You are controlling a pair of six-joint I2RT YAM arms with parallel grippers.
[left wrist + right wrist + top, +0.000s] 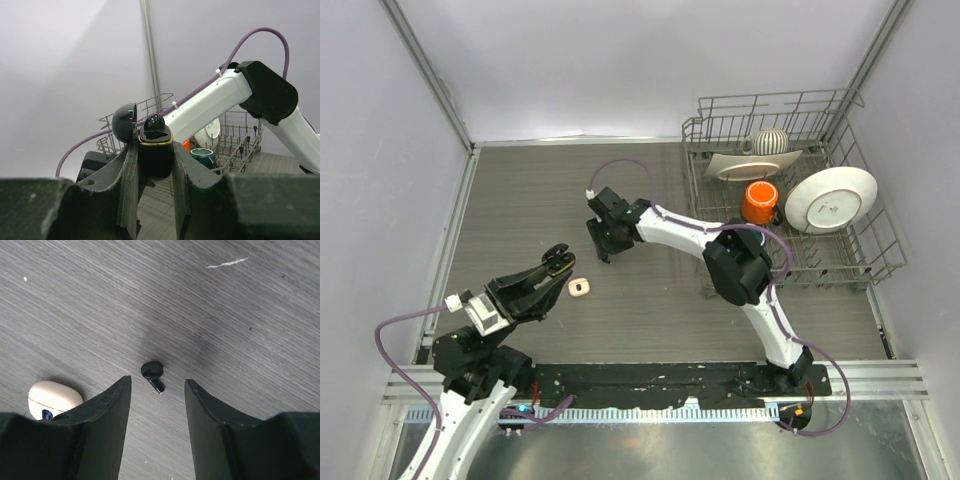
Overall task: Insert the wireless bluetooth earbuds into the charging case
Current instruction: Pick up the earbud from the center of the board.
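- Spanning the cell floor: one table (pixel 520 200), dark wood-grain.
- One dish rack (pixel 840 272), far right on the table, well apart from the work.
- One right gripper (pixel 158 385), jaws spread wide, pointing down at the table. It is the nearer arm to the loose bud.
- One left gripper (pixel 560 260), clamped on the black case and raised off the table, so judged not free for picking.
- Cases, two. One black charging case (pixel 156 152) is upright between the left fingers, lid hinged open. One cream case (pixel 52 399) lies on the table, closed, near the bud but apart from it.
- Earbuds, counted. One black earbud (pixel 152 371) lies loose on the table just ahead of the right fingertips, centred in the gap. Its long axis runs diagonal, head up-left and stem down-right, askew to the jaws.
- One dark rounded shape (pixel 155 120) sits in the black case's open top, likely the mate, though I cannot tell. White buds: none visible.
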